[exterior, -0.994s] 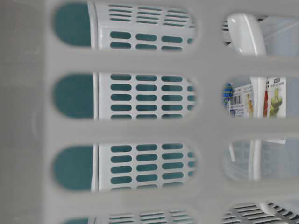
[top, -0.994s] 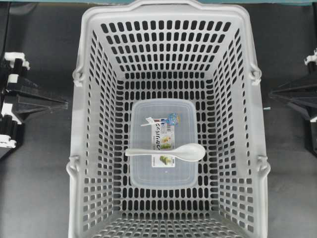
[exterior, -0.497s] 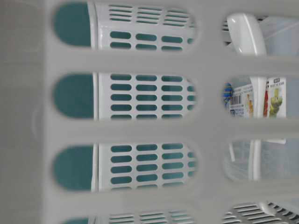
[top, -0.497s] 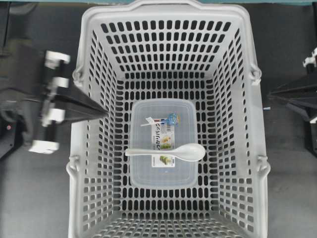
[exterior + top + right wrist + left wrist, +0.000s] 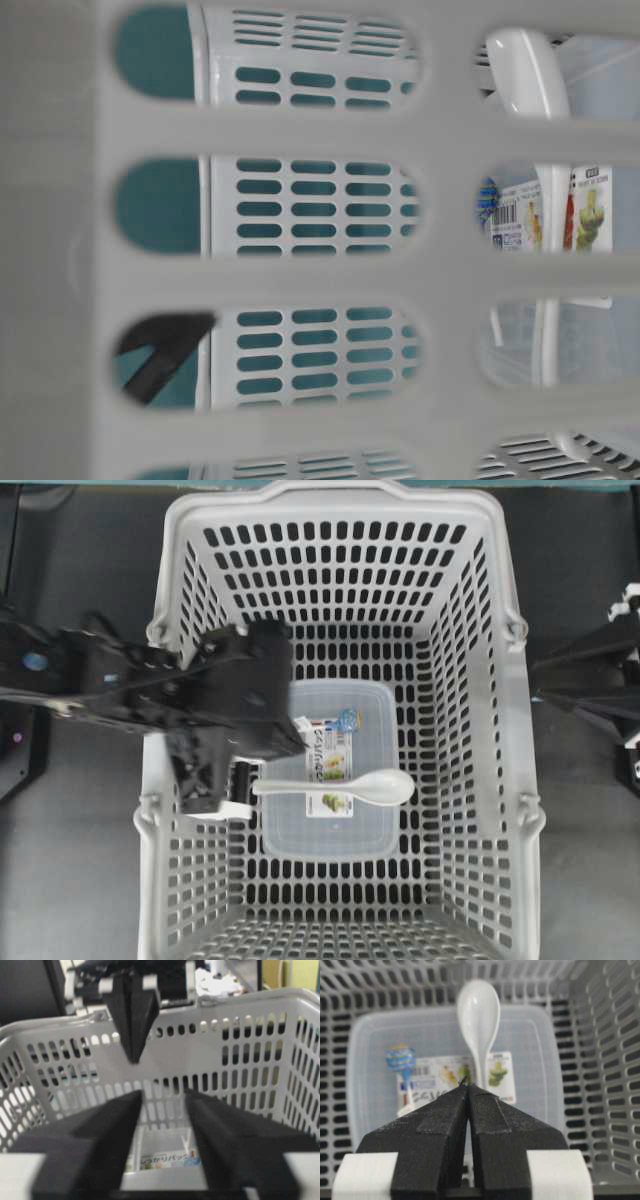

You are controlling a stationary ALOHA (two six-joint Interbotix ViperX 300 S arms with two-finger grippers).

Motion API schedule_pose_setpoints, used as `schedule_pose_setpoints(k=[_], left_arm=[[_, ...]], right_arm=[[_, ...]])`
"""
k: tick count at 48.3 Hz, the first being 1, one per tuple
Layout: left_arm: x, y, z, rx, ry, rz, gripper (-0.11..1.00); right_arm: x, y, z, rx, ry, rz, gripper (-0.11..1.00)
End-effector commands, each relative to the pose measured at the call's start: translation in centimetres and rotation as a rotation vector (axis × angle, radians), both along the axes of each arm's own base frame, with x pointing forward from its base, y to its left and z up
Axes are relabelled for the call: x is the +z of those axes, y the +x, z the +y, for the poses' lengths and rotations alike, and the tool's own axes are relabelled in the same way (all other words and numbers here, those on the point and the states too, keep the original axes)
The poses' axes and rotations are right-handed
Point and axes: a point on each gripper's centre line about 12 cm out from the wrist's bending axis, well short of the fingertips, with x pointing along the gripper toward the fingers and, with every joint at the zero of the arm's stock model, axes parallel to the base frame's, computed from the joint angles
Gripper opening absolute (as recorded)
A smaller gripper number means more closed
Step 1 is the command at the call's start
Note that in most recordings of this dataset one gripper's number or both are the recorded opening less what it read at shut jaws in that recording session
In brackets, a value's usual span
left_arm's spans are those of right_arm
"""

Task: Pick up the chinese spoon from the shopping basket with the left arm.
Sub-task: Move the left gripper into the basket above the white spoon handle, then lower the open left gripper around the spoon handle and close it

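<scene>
The spoon (image 5: 335, 787) lies flat on top of a clear box (image 5: 328, 770) in the bottom of the basket (image 5: 176, 540). In the view from above, the spoon lies sideways. Its round bowl points right and its thin handle points left. It is white, smooth and shiny, with a deep oval bowl and a long thin handle.

The box is see-through plastic with round corners and a paper label (image 5: 334, 770) on its lid. The basket is light grey plastic, with rows of long holes in its walls and floor and a thick rim.

The left pincer (image 5: 468, 1091) is black and rough, and its two pointed fingers are pressed together. It hangs inside the basket, near the left wall, just beside the tip of the handle.

The right pincer (image 5: 163, 1102) waits outside the basket with its fingers spread apart. There is open floor all around the box.
</scene>
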Motion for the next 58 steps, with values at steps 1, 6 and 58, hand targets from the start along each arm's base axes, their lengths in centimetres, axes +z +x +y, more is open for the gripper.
schedule_pose_setpoints(k=[1,6,58], left_arm=[[0.8,1.1,-0.6,-0.007,-0.002,-0.008,0.05],[0.0,2.2,-1.1,-0.004,-0.006,0.034,0.32],[-12.0,6.2,-2.0,0.006,0.026,0.337,0.77]], right_arm=[[0.7,0.2,0.0,-0.002,-0.001,-0.017,0.45],[0.7,0.2,-0.1,-0.004,-0.002,-0.017,0.65],[0.1,0.1,-0.1,-0.004,-0.002,-0.005,0.71]])
